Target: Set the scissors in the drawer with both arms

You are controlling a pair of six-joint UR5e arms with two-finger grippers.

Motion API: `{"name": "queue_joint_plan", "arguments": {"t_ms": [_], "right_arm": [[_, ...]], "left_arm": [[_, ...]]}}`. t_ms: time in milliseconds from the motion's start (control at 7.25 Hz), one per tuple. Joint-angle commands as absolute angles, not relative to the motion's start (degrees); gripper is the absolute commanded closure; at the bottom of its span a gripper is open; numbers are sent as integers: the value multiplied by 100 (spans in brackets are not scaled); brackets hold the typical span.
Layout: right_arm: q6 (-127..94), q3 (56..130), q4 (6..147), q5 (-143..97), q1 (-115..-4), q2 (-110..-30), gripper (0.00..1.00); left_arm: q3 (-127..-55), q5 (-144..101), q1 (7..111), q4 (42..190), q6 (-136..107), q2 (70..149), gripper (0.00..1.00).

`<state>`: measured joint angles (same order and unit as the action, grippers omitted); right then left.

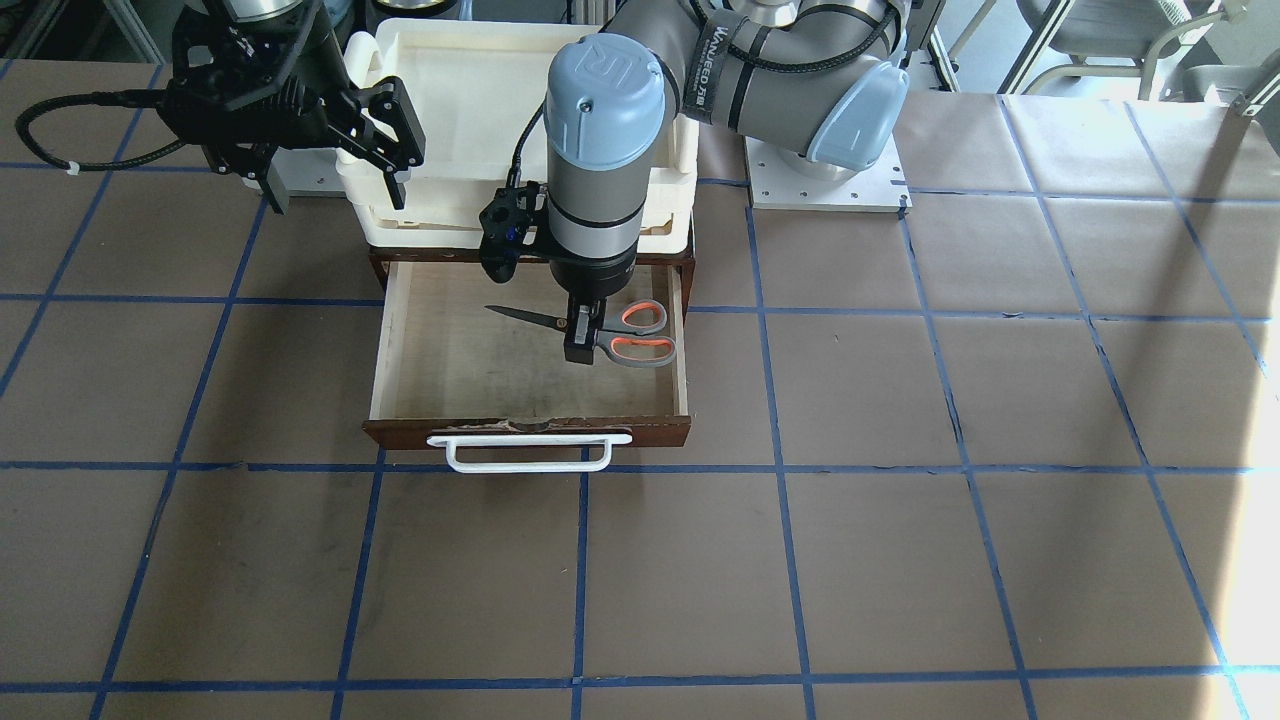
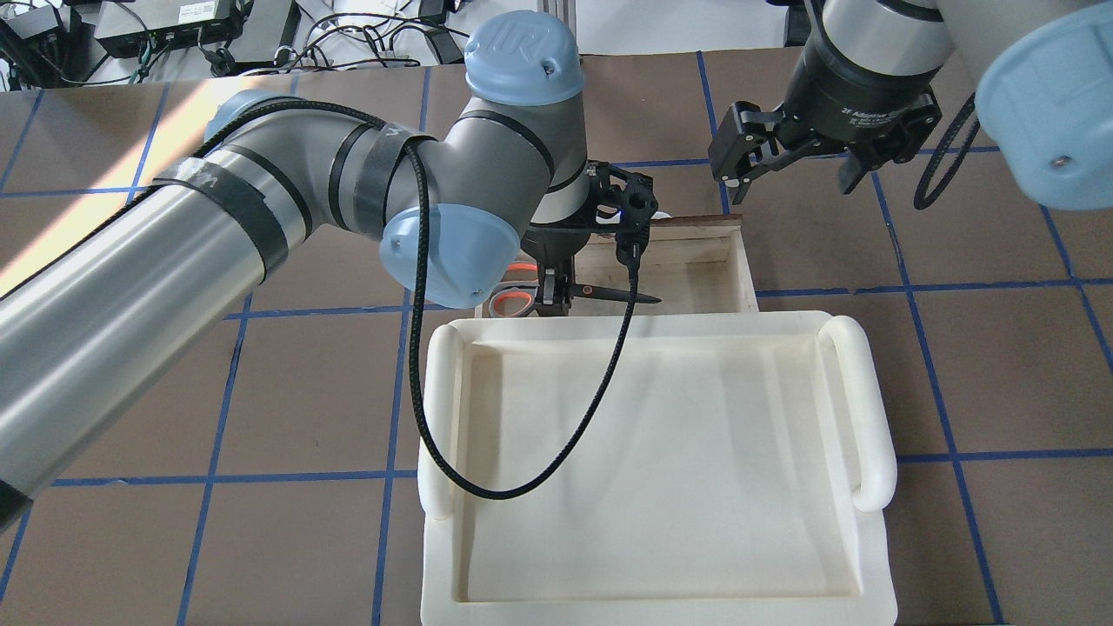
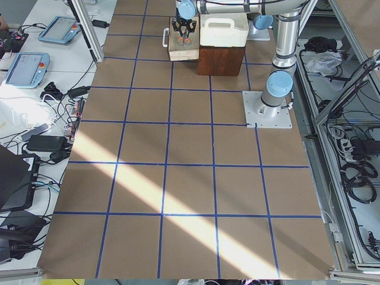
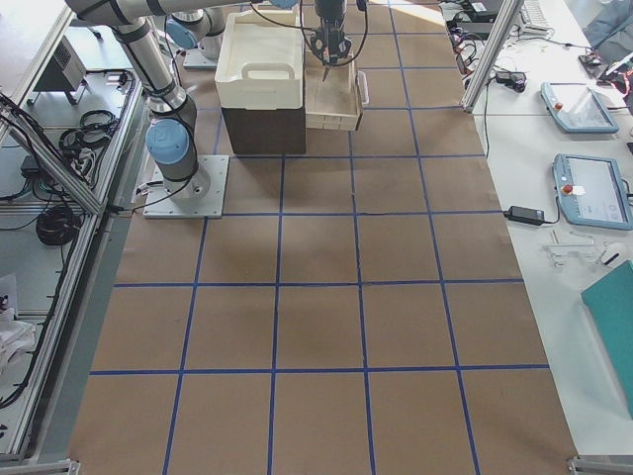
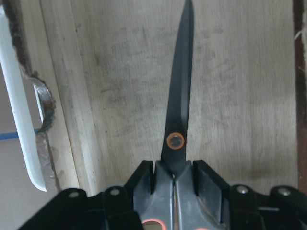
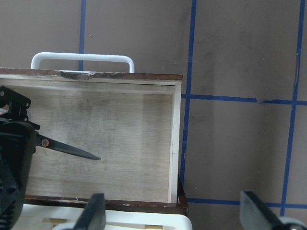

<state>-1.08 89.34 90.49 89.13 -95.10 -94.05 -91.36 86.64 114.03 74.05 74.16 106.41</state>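
Note:
The scissors [image 1: 640, 348] have grey handles with orange-red loops and hang level inside the open drawer [image 1: 460, 370]. My left gripper [image 1: 582, 335] is shut on them near the pivot, pointing down. In the left wrist view the blades [image 5: 178, 110] are closed and lie over the pale plywood floor [image 5: 120, 96]. The overhead view shows the blade tip [image 2: 622, 296] past my left gripper [image 2: 554, 296]. My right gripper [image 2: 791, 165] is open and empty, above and beside the drawer. In its wrist view [image 6: 175, 213] I see the drawer [image 6: 124, 124] and the blade [image 6: 72, 152].
A cream-white plastic tray [image 2: 661, 435] sits on top of the brown cabinet behind the drawer. The drawer's white bar handle [image 1: 528, 462] sticks out toward the table's middle. Brown table paper with blue tape lines [image 1: 780, 470] surrounds it.

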Motion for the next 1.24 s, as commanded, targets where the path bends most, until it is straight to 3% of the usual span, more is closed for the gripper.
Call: {"name": "queue_joint_plan", "arguments": {"t_ms": [0,690,828,966,1103], "right_arm": [[-79,8938,9070,8903,-9510,-9404,0],[-53,8947,9079,8851,-9510,-9396,0],[-53,8947,9079,8851,-9510,-9404,0],[-53,8947,9079,8833,-9510,-9404,0],[-44,8947,9070,8833,-9510,-9396,0]], "left_arm": [[-9149,8649,11417,7348,7514,10775,100],[-9167,8657,11426,7251,7708,11004,100],[-9167,8666,11426,7242,7699,11004,83],[-9167,8657,11426,7207,7621,10995,25],[-9167,8675,11426,7207,7594,10952,0]]}}
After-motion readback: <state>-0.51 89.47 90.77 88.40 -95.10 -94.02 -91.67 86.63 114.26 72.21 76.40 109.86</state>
